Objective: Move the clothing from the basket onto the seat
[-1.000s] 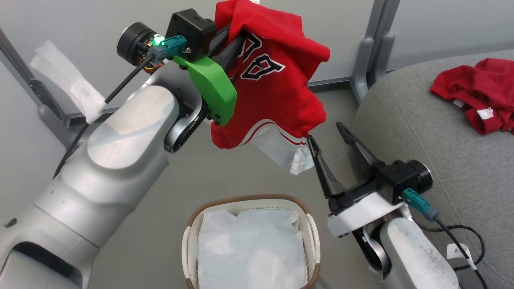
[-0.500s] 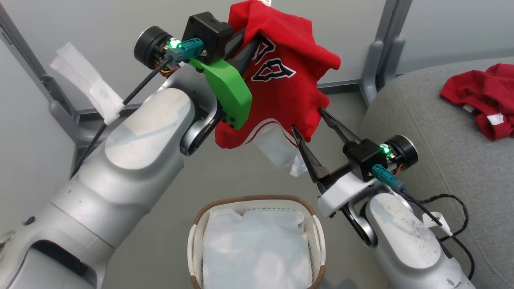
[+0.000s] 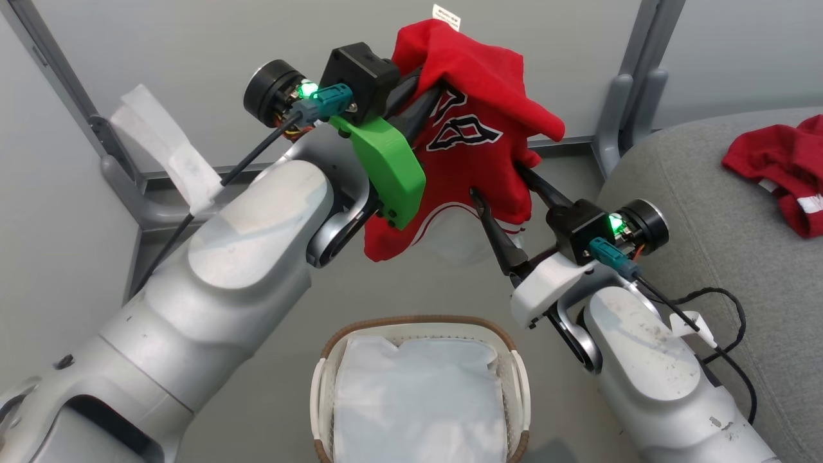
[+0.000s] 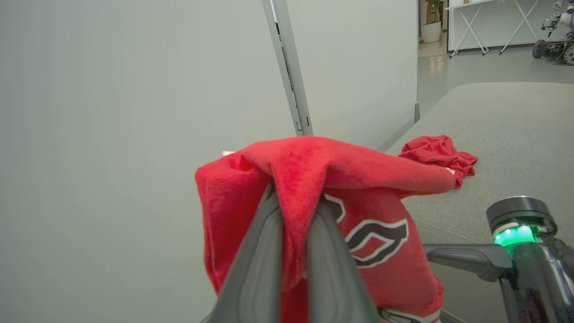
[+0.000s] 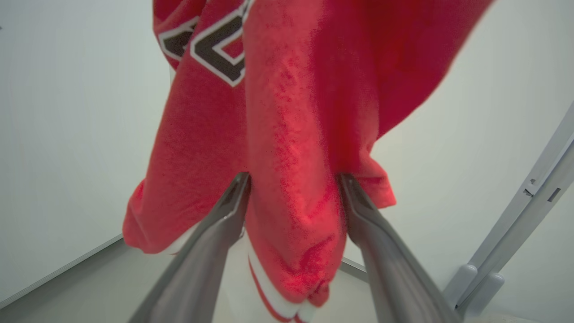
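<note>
Two claws share one red jersey (image 3: 476, 83): left claw (image 4: 296, 202) is clamped on its top fold, right claw (image 5: 293, 179) stands apart around the lower folds, twelve o'clock from the basket (image 3: 418, 319).

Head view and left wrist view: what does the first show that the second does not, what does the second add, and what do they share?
The head view adds the basket with a white cloth sheet inside it. The left wrist view adds a plant pot far behind, and a close look at the shut left claw pinching the top fold of the held red garment. Both share that garment, the open right claw by its lower part, and a second red garment lying on the grey seat.
</note>
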Controlling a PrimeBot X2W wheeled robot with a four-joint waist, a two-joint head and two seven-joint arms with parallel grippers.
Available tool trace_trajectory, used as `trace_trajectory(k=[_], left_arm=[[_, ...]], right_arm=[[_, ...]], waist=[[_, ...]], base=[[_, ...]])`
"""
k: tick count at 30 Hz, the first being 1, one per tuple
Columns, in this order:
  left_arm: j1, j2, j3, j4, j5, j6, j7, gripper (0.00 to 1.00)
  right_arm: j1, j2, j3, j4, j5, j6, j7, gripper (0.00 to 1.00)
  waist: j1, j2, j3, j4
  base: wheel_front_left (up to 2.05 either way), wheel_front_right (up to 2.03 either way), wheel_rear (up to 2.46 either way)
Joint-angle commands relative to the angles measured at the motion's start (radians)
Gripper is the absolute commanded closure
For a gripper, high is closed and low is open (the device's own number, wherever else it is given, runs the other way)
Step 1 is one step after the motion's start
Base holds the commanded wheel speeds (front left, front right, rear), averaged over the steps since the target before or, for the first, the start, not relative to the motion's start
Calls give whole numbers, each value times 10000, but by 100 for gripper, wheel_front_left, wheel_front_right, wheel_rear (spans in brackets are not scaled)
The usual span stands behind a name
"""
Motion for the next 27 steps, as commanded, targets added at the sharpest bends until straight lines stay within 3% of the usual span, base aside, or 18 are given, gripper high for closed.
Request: trace_trajectory(k=[1, 2, 3, 4, 5, 6, 7, 17, 18, 21, 22, 27], left_arm=[[148, -59, 7, -107, -91, 21, -28, 100], [152, -63, -10, -172, -100, 35, -18, 100], [159, -63, -23, -217, -102, 42, -16, 100], [190, -59, -39, -284, -113, 58, 0, 100], [217, -52, -56, -336, -117, 71, 15, 100], [251, -40, -70, -407, -130, 77, 30, 100], [283, -18, -76, -456, -136, 84, 33, 100], [922, 495, 117, -327, -352, 470, -179, 100], [1003, 543, 137, -299, -367, 461, -217, 82], [1261, 641, 186, -195, -471, 517, -359, 9], [1378, 660, 196, -177, -530, 502, -420, 0], [2073, 685, 345, -185, -809, 552, -976, 0]], right_arm=[[-124, -38, 36, 174, -69, -14, -47, 0], [-202, -38, 62, 307, -107, -14, -47, 0], [-255, -38, 84, 407, -127, -14, -49, 6], [-303, -38, 111, 558, -163, -14, -49, 40], [-339, -38, 128, 643, -174, -14, -49, 60], [-387, -38, 134, 741, -180, -14, -49, 70], [-416, -37, 134, 791, -180, -14, -49, 100], [-375, -37, 87, 816, 4, -14, -49, 100], [-364, -37, 53, 776, 24, -14, -49, 100], [-341, -37, -48, 680, 21, -14, -49, 100], [-336, -37, -107, 617, 23, -14, -49, 100], [-270, -37, -365, 305, -106, -14, -49, 100]], waist=[[1, 0, -24, 37], [1, 0, -38, 61], [1, 0, -49, 80], [1, 0, -65, 102], [1, 0, -77, 119], [1, 0, -90, 140], [1, 0, -98, 157], [1, 0, -137, 124], [1, 0, -134, 106], [1, 0, -126, 77], [1, 0, -125, 65], [1, 0, -95, 55]], base=[[0, 0, 0], [0, 0, 0], [0, 0, 0], [0, 0, 0], [0, 0, 0], [0, 0, 0], [0, 0, 0], [0, 0, 0], [0, 0, 0], [0, 0, 0], [0, 0, 0], [0, 0, 0]])
